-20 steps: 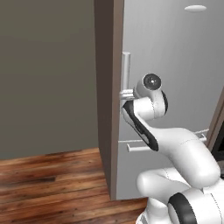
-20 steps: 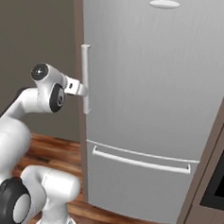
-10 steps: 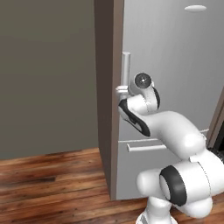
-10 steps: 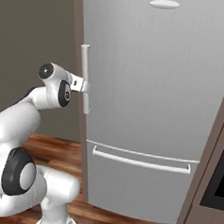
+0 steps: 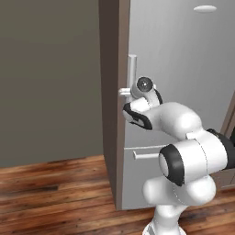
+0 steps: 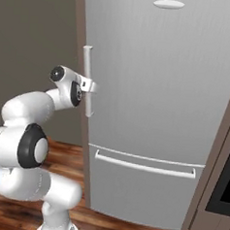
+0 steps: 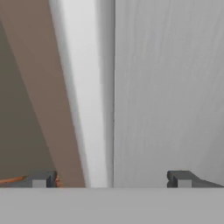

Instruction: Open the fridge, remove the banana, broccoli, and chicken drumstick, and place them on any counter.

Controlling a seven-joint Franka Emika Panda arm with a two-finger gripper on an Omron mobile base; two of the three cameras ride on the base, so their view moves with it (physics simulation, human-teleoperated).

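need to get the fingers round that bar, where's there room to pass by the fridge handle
Free: the gap between the vertical bar handle and the fridge door face, and the open side toward the dark brown wall panel. The gripper straddles the bar, fingertips apart.

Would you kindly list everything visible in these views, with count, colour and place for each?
fridge: one, silver-grey, door shut, in front of the robot.
vertical bar handle: one, pale silver, at the fridge door's left edge as the base views show it; in the hand view it runs between the two fingertips.
bottom drawer: one, silver-grey, below the door, with a horizontal handle.
oval badge: one, pale, at the top of the door.
wall panel: one, dark brown, beside the fridge's handle side.
floor: brown wood planks.
wall: grey-brown, beyond the panel.
oven front: one, dark, right of the fridge.
gripper: one, dark fingertips, open, straddling the handle.
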